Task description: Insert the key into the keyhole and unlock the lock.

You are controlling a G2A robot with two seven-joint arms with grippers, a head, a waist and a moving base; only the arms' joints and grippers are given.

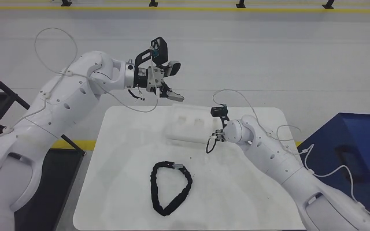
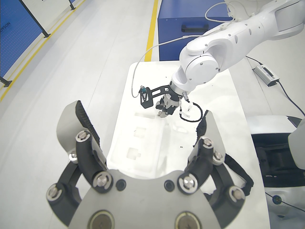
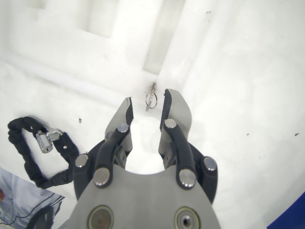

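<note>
At the foam tray's (image 3: pixel 59 55) edge, just off the end of its long slot, the key (image 3: pixel 148 106) sits with its ring below the spread, empty fingers of the right gripper (image 3: pixel 147 97). A good grasp, I judge, wants a straight descent, pinching the key flat (the loose ring may snag a pad). Nearer the robot than the tray lies the chain lock (image 3: pixel 44 141), well apart from the key. Beyond the tray's far side, the left gripper (image 1: pixel 172 94) hangs open and empty, obstructing nothing.

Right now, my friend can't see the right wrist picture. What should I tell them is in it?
The right gripper, open, hangs over a small ringed key at the edge of a white foam tray. Off to one side lies a black chain lock with its silver keyhole end showing.
</note>
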